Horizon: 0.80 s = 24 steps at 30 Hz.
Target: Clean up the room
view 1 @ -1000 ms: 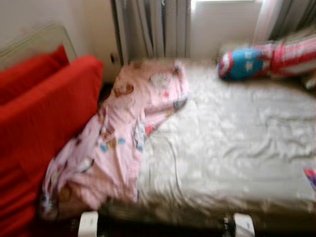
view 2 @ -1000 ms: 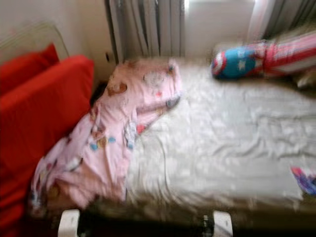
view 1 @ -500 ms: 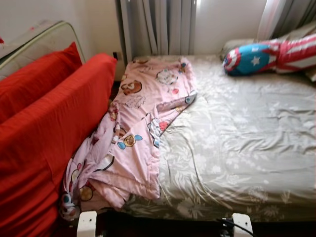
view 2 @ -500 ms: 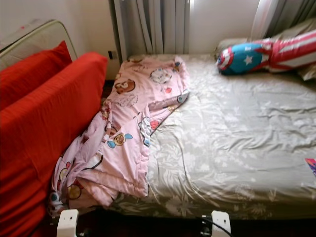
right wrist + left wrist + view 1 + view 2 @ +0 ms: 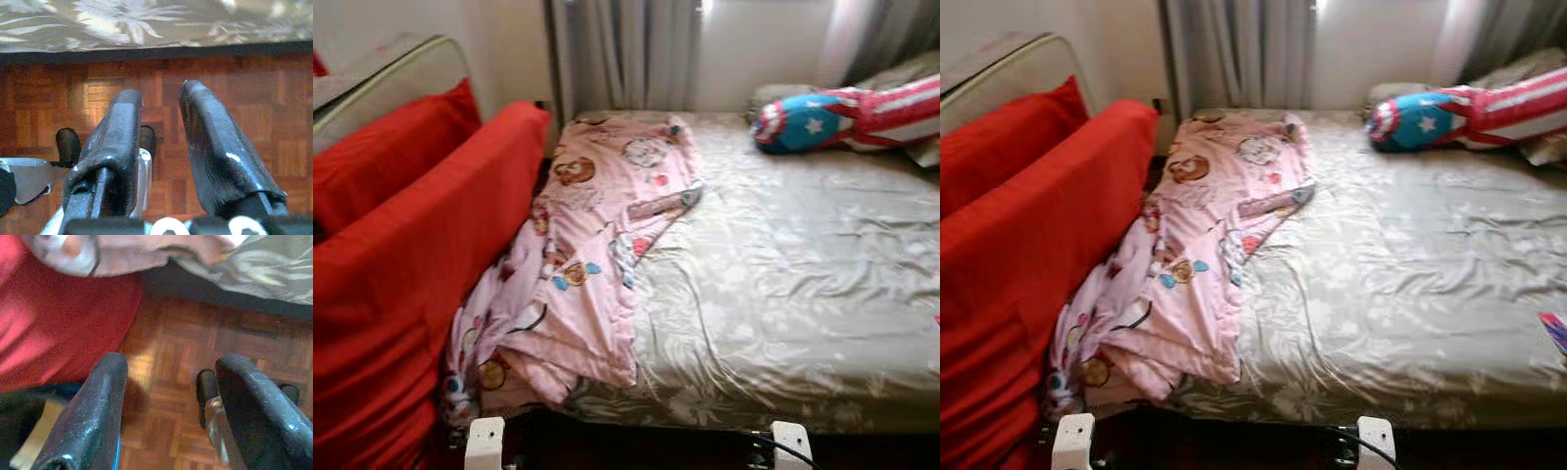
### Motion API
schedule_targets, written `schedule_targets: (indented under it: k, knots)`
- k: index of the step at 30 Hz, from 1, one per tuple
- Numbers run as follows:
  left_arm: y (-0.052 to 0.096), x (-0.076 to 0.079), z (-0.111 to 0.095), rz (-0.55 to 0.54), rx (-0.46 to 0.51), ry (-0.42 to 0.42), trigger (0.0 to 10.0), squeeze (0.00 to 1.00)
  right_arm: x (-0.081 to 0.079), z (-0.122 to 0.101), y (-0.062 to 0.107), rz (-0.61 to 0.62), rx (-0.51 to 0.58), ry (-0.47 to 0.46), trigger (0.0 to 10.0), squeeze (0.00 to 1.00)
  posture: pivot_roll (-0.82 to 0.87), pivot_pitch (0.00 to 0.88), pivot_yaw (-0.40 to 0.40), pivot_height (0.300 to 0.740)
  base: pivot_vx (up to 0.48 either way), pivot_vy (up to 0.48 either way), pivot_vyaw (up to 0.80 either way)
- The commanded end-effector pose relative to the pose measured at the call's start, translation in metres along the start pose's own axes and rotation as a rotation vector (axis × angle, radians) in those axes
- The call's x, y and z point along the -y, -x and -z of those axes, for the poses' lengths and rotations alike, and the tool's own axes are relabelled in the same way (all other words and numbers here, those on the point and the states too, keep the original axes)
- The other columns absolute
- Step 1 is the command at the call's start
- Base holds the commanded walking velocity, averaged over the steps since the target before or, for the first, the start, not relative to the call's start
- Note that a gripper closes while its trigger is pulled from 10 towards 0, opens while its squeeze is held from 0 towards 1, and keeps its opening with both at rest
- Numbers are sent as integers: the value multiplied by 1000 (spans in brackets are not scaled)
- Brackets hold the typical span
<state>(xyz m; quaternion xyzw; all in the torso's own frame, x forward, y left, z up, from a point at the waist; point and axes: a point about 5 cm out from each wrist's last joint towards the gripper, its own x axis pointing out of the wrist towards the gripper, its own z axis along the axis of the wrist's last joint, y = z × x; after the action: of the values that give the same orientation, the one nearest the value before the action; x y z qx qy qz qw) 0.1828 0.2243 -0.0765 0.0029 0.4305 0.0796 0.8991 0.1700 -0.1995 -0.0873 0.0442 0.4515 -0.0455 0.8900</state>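
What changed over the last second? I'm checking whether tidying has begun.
Only the camera and both grippers shifted and the blur cleared. The pink blanket still lies crumpled along the bed edge beside the red cushions; the shield pillow is unmoved. Nothing grasped.

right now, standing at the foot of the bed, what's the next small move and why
Probably turn left toward the pink blanket. It lies crumpled along the bed's left side, its corner hanging off the foot near the red cushion, while both grippers hang open and empty over the wooden floor.
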Motion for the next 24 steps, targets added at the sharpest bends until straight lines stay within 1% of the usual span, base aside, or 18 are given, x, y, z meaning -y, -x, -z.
schedule_targets:
  k: [1,24]
  knots:
    - [1,-1,4,1,-16,-8,10000,0,-2,0,0,-7,0,8,10000,0,-135,0,19,740,0,0,800]
    - [1,-1,4,4,-18,-8,10000,0,-1,1,0,-5,-3,2,10000,0,-129,0,13,740,0,0,800]
